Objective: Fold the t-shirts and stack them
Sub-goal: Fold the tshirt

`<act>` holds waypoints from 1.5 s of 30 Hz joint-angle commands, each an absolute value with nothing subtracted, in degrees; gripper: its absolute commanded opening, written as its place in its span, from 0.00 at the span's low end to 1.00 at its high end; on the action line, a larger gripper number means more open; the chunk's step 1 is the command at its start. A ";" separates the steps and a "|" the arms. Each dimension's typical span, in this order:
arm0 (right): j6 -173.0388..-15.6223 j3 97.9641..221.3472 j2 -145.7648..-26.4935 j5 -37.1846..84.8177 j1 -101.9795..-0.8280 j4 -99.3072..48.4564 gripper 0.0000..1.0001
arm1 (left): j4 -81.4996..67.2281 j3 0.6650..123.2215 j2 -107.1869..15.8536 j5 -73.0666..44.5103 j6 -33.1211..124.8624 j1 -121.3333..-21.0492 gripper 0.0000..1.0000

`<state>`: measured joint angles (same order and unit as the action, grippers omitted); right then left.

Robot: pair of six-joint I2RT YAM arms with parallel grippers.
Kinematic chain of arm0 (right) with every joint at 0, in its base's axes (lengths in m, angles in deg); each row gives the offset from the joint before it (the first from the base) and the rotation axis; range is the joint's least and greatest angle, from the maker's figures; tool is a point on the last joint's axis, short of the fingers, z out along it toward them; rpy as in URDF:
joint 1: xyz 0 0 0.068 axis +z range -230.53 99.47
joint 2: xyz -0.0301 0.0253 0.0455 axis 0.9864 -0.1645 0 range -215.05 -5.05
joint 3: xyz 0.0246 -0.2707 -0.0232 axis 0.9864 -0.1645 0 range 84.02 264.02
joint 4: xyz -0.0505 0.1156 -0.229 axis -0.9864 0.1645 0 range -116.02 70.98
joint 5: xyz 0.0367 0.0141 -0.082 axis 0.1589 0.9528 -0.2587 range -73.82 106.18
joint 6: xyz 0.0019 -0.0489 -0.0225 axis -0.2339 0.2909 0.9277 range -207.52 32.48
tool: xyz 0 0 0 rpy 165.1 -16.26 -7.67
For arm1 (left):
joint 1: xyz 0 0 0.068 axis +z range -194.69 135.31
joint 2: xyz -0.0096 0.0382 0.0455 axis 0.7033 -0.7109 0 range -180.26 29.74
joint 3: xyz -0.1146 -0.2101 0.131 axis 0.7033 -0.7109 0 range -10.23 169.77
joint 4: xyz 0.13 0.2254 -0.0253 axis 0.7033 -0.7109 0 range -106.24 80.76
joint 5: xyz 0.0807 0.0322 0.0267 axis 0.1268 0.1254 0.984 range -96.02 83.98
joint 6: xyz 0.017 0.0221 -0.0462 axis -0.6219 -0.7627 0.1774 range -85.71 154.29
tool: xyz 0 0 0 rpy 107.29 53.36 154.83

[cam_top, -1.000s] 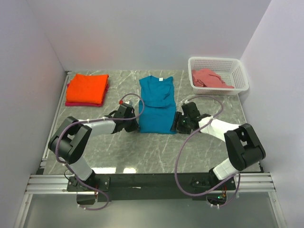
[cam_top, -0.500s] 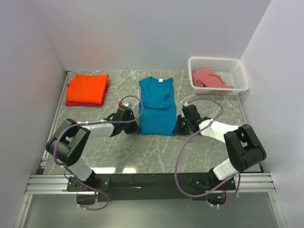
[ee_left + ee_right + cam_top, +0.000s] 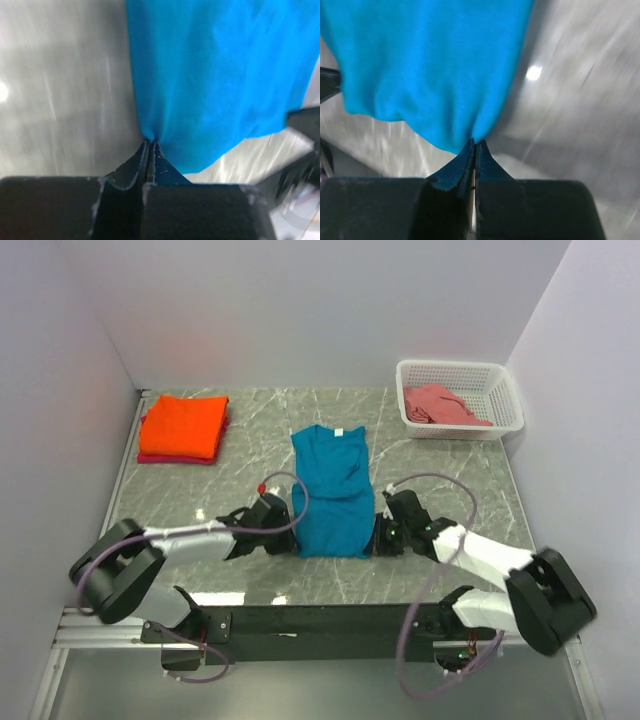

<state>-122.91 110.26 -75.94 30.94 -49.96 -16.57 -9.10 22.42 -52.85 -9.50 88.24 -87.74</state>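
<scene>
Teal-blue t-shirt [image 3: 331, 490] | left gripper [image 3: 150, 145] pinches near-left corner | right gripper [image 3: 474, 145] pinches near-right corner

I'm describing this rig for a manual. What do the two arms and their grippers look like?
Both arms have black joint housings and white links: left arm, right arm. A greyish-purple cable loops off each wrist. The left gripper and right gripper have black, tapered fingers with scuffed edges.

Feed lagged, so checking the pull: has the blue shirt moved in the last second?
Yes. The blue shirt has slid toward the arm bases, away from the white basket, pulled by the left gripper and right gripper at its bottom corners.
</scene>
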 commanded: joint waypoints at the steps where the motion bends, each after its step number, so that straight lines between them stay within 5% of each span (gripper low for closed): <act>1: -125.31 108.72 -67.12 31.12 -45.91 -6.87 0.00 | -21.97 19.13 -45.69 -7.60 93.61 -92.94 0.01; 7: -125.31 114.06 -51.47 26.02 -45.81 4.46 0.00 | -27.15 22.20 -33.55 -12.96 91.51 -93.74 0.01; 12: -122.24 122.59 -51.01 21.02 -46.16 8.69 0.00 | -31.30 31.16 -30.46 -6.49 88.26 -93.74 0.01; 28: -115.91 145.88 -71.84 24.70 -57.85 2.55 0.00 | -31.83 51.37 -43.02 6.28 87.03 -81.61 0.01; 45: -112.56 165.13 -94.32 31.82 -64.27 2.98 0.00 | -30.68 67.55 -61.21 2.78 81.14 -72.91 0.01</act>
<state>-113.73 160.31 -90.63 30.31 -63.17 4.42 -31.17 63.16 -58.20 3.74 83.41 -74.78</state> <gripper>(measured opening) 0.009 0.015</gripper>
